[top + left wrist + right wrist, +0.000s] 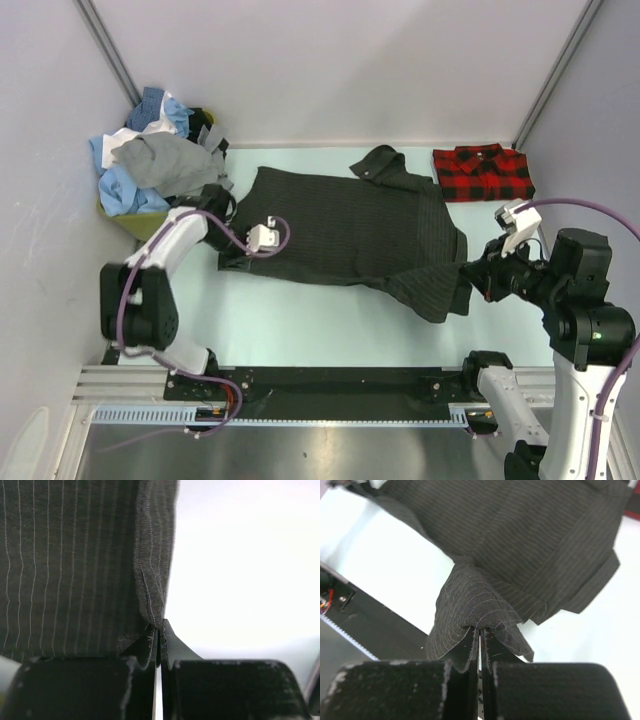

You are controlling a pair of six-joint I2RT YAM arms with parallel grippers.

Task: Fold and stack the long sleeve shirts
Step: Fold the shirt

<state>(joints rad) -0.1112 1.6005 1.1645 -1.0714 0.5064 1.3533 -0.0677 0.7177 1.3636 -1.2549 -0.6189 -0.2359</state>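
Pale mint tabletop [300, 320], enclosed by plain grey-white walls [330, 70] with dark corner posts [105, 50]. An aluminium rail [330, 385] carrying both arm bases runs along the near edge, on the near side of the charcoal shirt [340, 225].

Charcoal shirt: finely pinstriped, spread across the middle of the tabletop with its collar toward the far wall. Its right part is doubled over in loose folds.

Plaid shirt [483, 172]: red and black, folded into a flat rectangle. It lies just beyond the far right corner of the charcoal shirt, apart from it.

Pile [150, 165]: blue, white and grey shirts heaped at the far left of the charcoal shirt, against the left wall.

Left tool [159, 630]: fingers pressed together on a folded edge of the charcoal shirt, at its near left corner. In the wrist view, pinstriped cloth rises from the pinch, with a bright blank background to its right.

Right tool [480, 630]: fingers clamped on a bunched edge of the charcoal shirt, at its near right corner. The cloth is drawn into a rounded peak at the pinch.

Purple cable [590, 207]: arcs over the right arm, to the right of the charcoal shirt; a like cable loops over its left edge.
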